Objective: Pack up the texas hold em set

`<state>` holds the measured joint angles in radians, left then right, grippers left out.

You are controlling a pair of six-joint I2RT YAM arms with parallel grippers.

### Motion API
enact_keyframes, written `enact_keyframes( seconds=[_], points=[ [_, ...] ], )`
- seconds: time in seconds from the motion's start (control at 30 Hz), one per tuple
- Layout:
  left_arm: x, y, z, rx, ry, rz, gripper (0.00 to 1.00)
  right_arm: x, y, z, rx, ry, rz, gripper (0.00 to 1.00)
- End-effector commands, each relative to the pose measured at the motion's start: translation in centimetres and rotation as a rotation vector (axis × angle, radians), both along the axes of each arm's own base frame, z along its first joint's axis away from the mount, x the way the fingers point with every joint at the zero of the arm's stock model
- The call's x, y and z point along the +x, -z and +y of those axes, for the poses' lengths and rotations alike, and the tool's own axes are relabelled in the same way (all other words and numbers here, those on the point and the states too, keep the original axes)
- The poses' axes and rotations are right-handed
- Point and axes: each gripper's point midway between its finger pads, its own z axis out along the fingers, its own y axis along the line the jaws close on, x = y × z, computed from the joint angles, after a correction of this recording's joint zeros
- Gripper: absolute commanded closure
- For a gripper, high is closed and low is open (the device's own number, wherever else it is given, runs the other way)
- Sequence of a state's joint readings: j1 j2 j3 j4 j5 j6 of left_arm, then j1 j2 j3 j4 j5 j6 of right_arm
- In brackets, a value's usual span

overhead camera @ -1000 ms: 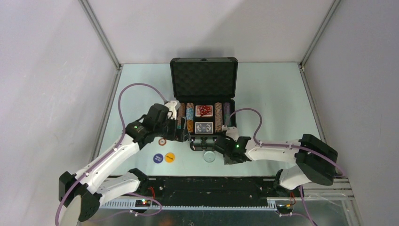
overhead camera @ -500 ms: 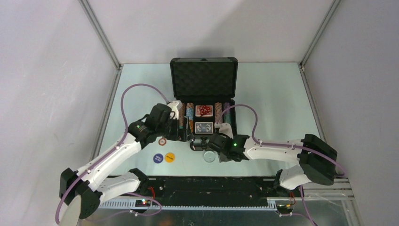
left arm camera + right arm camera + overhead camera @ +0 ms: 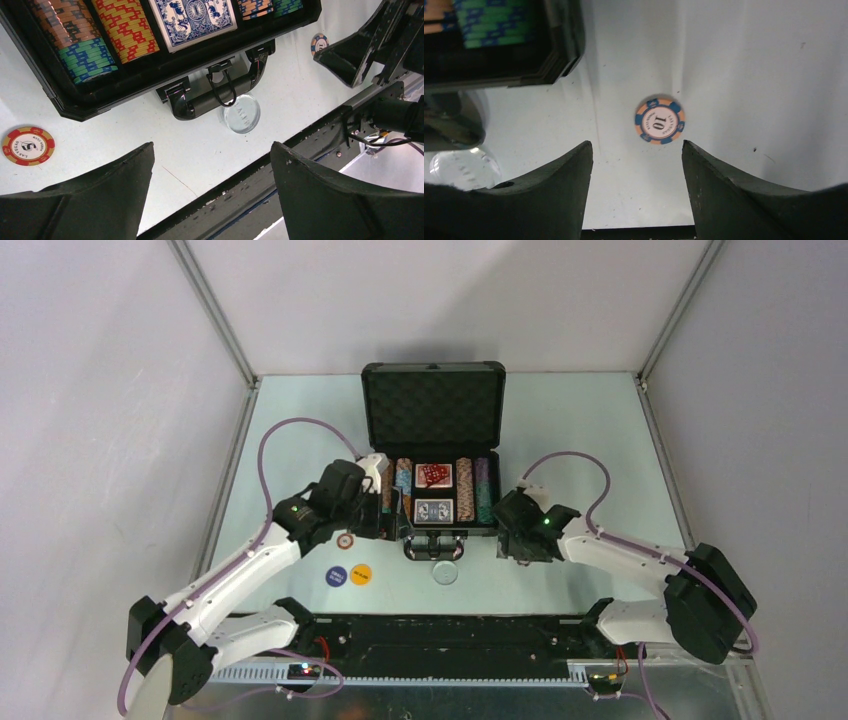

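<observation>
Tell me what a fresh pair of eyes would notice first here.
The open black case at the table's middle, packed with striped chip rows and a blue card deck. An orange-and-blue chip lies loose right of it, below the open right gripper; a red-and-yellow chip lies left.

The left arm [image 3: 240, 570] and right arm [image 3: 620, 546] have white links and black joints. A purple cable [image 3: 290, 423] runs along each, and a green light [image 3: 291, 508] shines near each wrist. The left gripper [image 3: 211, 146] has dark wedge-shaped fingers [image 3: 100, 200].
</observation>
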<state>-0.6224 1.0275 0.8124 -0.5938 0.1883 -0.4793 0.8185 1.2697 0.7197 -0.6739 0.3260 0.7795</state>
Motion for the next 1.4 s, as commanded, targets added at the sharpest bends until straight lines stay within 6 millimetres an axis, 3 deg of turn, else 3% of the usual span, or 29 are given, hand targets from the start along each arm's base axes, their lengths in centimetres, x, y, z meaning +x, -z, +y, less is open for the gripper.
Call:
enact_keyframes(
  seconds=[0.0, 0.37, 0.73, 0.97, 1.17, 1.37],
  points=[
    [-0.1, -0.2, -0.5, -0.024, 0.011, -0.009, 0.09, 0.5, 0.3, -0.9, 0.001, 0.017, 0.021, 0.31],
    [-0.2, 0.3, -0.4, -0.017, 0.015, -0.001, 0.09, 0.0, 3.6, -2.1, 0.013, 0.058, 0.112, 0.34],
    [-0.2, 0.3, -0.5, -0.018, 0.018, -0.004, 0.1, -0.2, 5.0, -2.3, -0.016, 0.055, 0.147, 0.44],
    [-0.2, 0.4, -0.4, -0.014, 0.019, -0.001, 0.09, 0.0, 4.9, -2.0, -0.005, 0.048, 0.134, 0.51],
    [-0.3, 0.5, -0.4, -0.014, 0.021, 0.0, 0.09, -1.2, 4.8, -0.4, 0.001, -0.026, 0.137, 0.53],
    [-0.3, 0.5, -0.6, -0.016, 0.024, 0.003, 0.09, -4.0, 5.4, 1.6, -0.01, -0.095, 0.174, 0.54]
  ],
)
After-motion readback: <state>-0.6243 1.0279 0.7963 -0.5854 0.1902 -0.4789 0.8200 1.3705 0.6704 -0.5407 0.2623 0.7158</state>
